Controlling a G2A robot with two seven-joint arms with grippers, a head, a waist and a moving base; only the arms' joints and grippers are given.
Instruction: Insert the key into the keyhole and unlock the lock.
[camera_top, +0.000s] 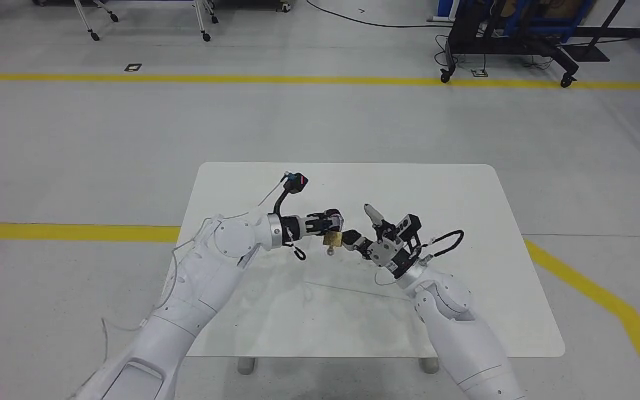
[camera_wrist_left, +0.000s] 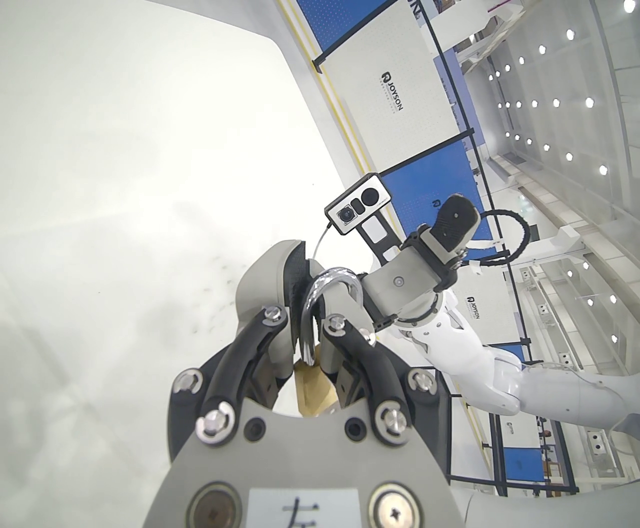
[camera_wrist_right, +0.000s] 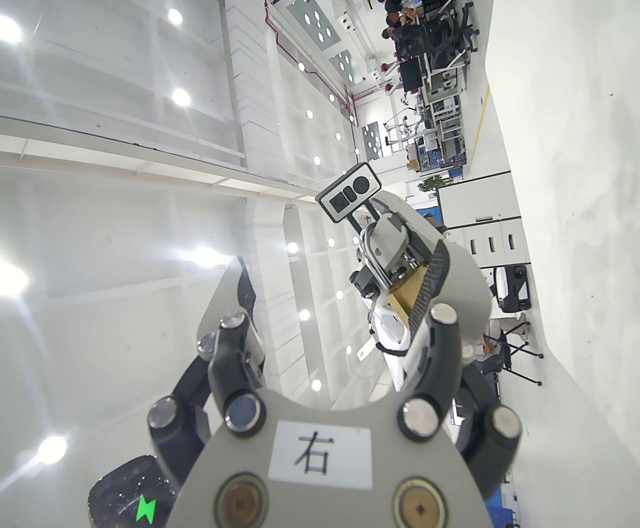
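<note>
My left gripper (camera_top: 328, 222) (camera_wrist_left: 320, 280) is shut on the silver shackle (camera_wrist_left: 327, 285) of a brass padlock (camera_top: 334, 238) (camera_wrist_left: 312, 380), held above the middle of the white table (camera_top: 450, 200). My right gripper (camera_top: 360, 226) (camera_wrist_right: 342, 260) faces it from the other side with its jaws wide apart. One of its fingers (camera_wrist_right: 440, 285) lies right beside the padlock (camera_wrist_right: 405, 295); the other finger (camera_wrist_right: 240, 295) stands far off. I cannot make out a key. Beyond the lock, the right gripper (camera_wrist_left: 415, 250) has one pad raised.
The tabletop under both arms is bare white, with its edges well away from the grippers. Yellow floor lines run behind and beside the table. A black cable (camera_top: 445, 240) loops off the right wrist.
</note>
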